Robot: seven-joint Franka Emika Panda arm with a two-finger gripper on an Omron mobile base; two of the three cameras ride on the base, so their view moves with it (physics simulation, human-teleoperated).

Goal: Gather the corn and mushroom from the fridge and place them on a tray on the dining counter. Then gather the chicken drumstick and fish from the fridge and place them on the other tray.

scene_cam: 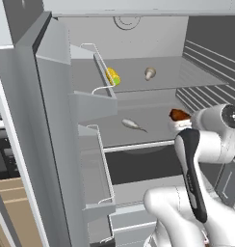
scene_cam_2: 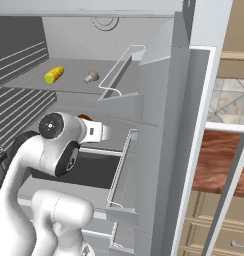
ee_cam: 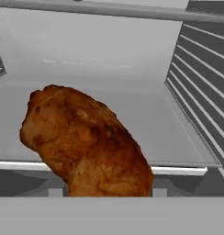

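Observation:
The brown chicken drumstick (ee_cam: 86,142) looms large in the hand view, sitting between the fingertips and hanging in front of the shelf's front edge. My gripper (scene_cam: 179,122) is shut on the drumstick (scene_cam: 179,115) at the right end of the fridge's middle shelf (scene_cam: 138,144). From the right it peeks out behind my wrist (scene_cam_2: 84,117). The grey fish (scene_cam: 131,124) lies on the same shelf, to the left of the gripper. Yellow corn (scene_cam: 113,76) (scene_cam_2: 54,75) and a beige mushroom (scene_cam: 150,73) (scene_cam_2: 91,76) rest on the upper shelf. The trays and dining counter are out of view.
Both fridge doors stand open, the left one (scene_cam: 52,144) and the right one (scene_cam_2: 164,125), each with wire-railed bins (scene_cam: 97,62) (scene_cam_2: 124,65) close beside the arm. Ribbed side walls (ee_cam: 201,92) bound the shelves. Wooden cabinets (scene_cam_2: 219,165) lie past the right door.

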